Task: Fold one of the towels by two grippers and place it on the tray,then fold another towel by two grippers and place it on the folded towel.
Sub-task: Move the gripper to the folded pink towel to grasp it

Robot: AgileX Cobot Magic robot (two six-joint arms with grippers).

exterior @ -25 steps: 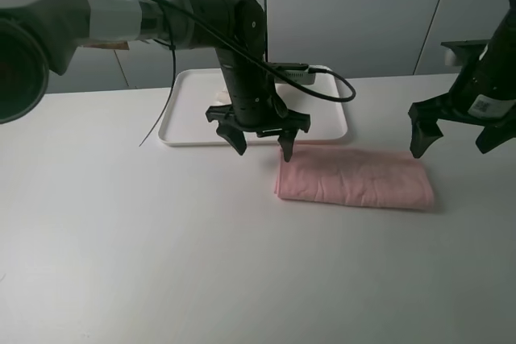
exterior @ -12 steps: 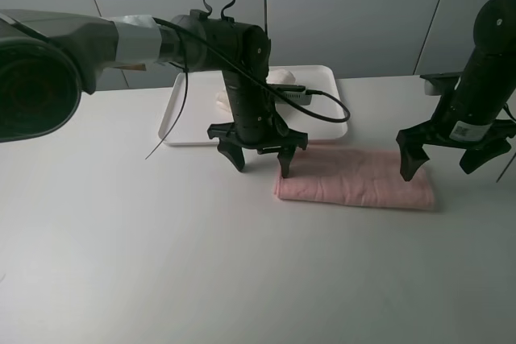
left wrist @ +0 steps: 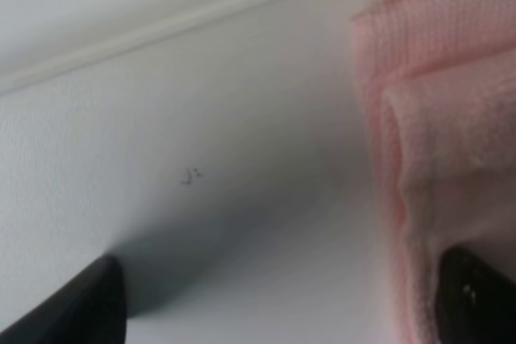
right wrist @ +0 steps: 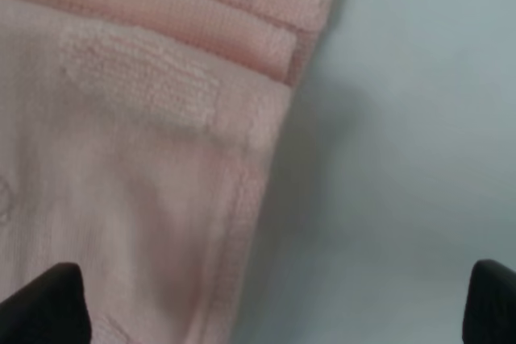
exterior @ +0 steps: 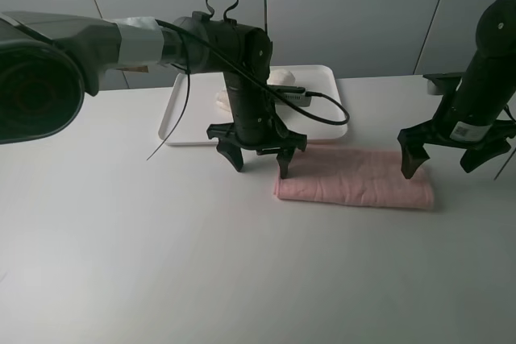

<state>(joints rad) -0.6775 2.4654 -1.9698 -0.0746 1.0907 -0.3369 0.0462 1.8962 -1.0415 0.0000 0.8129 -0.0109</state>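
Note:
The pink towel (exterior: pixel 355 180) lies folded into a long strip on the table, just in front of the tray (exterior: pixel 189 118). A cream-white towel (exterior: pixel 282 78) sits on the tray, mostly hidden behind the left arm. My left gripper (exterior: pixel 260 160) stands open and low over the strip's left end, one finger over the cloth and one over bare table. In the left wrist view the left gripper (left wrist: pixel 282 304) straddles the pink towel's (left wrist: pixel 435 118) layered edge. My right gripper (exterior: pixel 442 163) is open at the strip's right end. In the right wrist view the right gripper (right wrist: pixel 266 312) spans the pink towel's (right wrist: pixel 145 159) corner.
A black cable (exterior: pixel 326 110) loops from the left arm across the tray's right part. A grey panelled wall stands behind the table. White tabletop stretches in front of and to the left of the pink towel.
Both arms have come down over the pink towel's ends. Over the last half second they have barely moved.

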